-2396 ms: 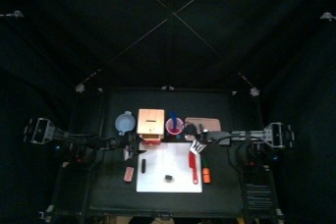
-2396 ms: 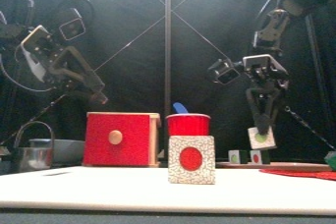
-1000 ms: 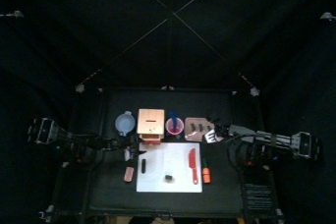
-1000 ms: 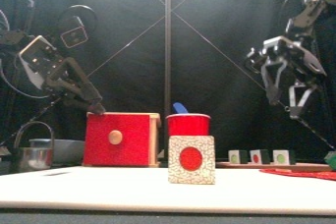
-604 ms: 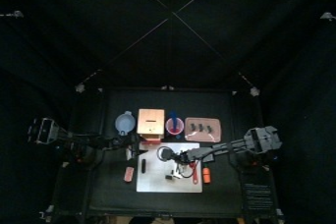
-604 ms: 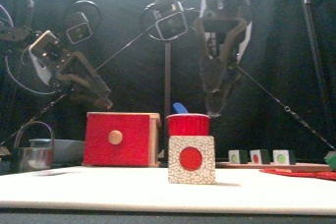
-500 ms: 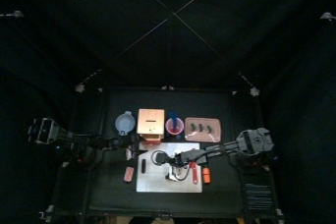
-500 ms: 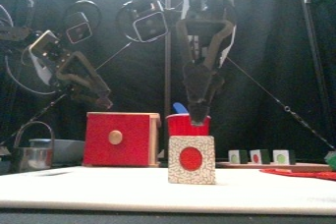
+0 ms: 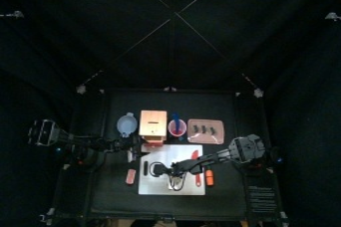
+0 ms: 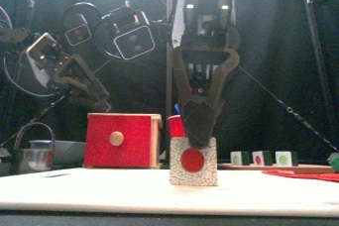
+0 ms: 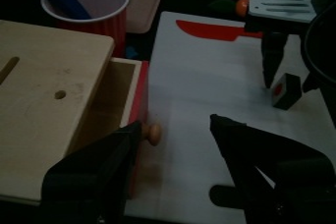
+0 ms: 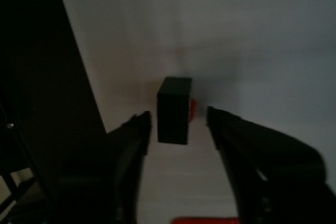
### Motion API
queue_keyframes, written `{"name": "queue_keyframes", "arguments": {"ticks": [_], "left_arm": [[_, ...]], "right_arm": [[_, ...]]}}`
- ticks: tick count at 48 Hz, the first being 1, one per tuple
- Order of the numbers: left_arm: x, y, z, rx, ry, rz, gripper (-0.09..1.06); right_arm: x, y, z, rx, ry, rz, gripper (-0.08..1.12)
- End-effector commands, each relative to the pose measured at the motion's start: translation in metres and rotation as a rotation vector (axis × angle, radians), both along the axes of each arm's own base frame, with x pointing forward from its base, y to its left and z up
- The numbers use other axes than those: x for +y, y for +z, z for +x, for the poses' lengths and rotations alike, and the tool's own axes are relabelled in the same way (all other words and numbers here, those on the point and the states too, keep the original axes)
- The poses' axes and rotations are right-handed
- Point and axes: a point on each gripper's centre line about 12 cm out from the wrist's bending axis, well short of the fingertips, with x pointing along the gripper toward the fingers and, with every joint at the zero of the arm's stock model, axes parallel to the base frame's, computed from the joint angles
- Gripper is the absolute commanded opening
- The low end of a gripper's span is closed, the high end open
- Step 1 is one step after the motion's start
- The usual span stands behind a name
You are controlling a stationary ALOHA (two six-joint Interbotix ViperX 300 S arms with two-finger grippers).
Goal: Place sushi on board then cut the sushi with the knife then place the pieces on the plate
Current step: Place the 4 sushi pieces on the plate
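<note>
My right arm has swung in from the table's right side, and my right gripper (image 12: 174,120) now hangs over the white board (image 9: 154,183). Its jaws are spread either side of the sushi block (image 12: 175,112) at the board's middle. The front view shows the block's speckled white face with a red disc. My left gripper (image 11: 174,130), jaws also apart, hovers beside the wooden box (image 11: 53,81). The left wrist view shows the red knife (image 11: 210,28) on the board.
</note>
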Motion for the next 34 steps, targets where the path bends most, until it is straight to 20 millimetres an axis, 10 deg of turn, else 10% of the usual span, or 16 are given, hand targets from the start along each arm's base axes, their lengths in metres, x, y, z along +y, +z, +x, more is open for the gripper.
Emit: {"name": "queue_keyframes", "arguments": {"ticks": [1, 7, 13, 34], "left_arm": [[0.001, 0.006, 0.003, -0.023, 0.002, 0.001, 0.92], [0.0, 0.005, 0.003, -0.02, 0.0, 0.001, 0.92], [-0.002, 0.006, 0.003, -0.025, -0.009, 0.001, 0.92], [-0.003, 0.01, 0.005, -0.038, -0.011, 0.002, 0.92]], "right_arm": [[-0.014, 0.022, -0.014, -0.032, -0.029, 0.008, 0.5], [-0.061, 0.051, -0.046, -0.079, -0.203, 0.024, 0.5], [-0.108, 0.048, -0.118, 0.017, -0.443, -0.02, 0.5], [-0.193, 0.038, -0.273, 0.085, -1.114, -0.186, 0.5]]}}
